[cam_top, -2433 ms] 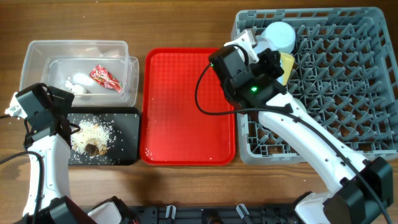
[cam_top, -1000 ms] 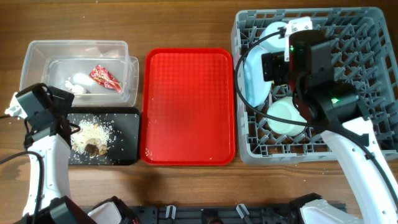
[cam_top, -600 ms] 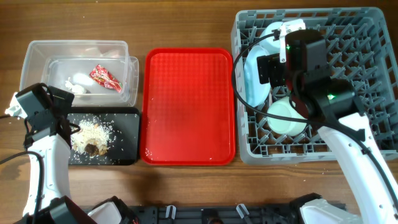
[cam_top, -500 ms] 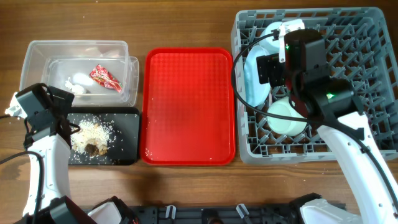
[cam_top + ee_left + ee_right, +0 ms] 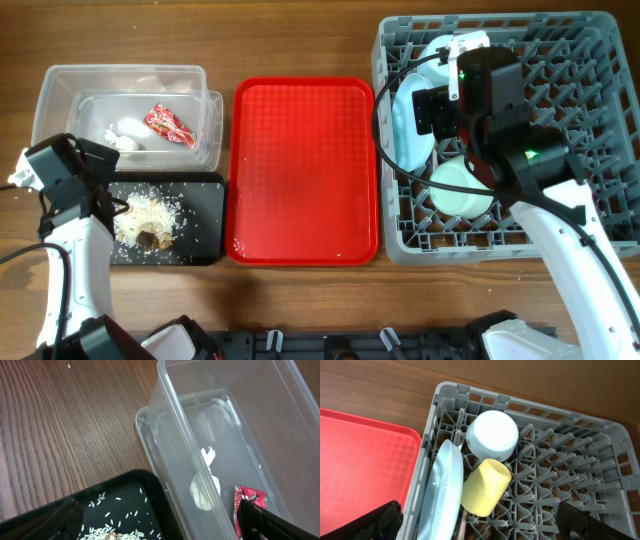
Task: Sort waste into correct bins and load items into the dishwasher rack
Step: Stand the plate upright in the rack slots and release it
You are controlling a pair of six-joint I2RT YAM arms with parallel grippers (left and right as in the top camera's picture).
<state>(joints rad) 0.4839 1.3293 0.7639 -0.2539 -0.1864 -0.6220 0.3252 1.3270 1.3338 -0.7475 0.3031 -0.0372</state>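
A: While the right gripper (image 5: 438, 108) is hanging wide open and empty over the large grey latticed plastic dishwasher rack (image 5: 590, 130), what is changing?

B: Nothing now. Moments ago it was opening and turning over the rack's left side. The yellow plastic cup (image 5: 485, 492) is lying tilted on the pegs, touching the upright light blue plate (image 5: 440, 495).

A: Left gripper (image 5: 88, 170)?

B: It is spread wide, holding nothing, hovering near the clear rectangular plastic tub (image 5: 60, 85). The red printed snack wrapper (image 5: 168, 125) is sitting inside, so sorting is looking finished.
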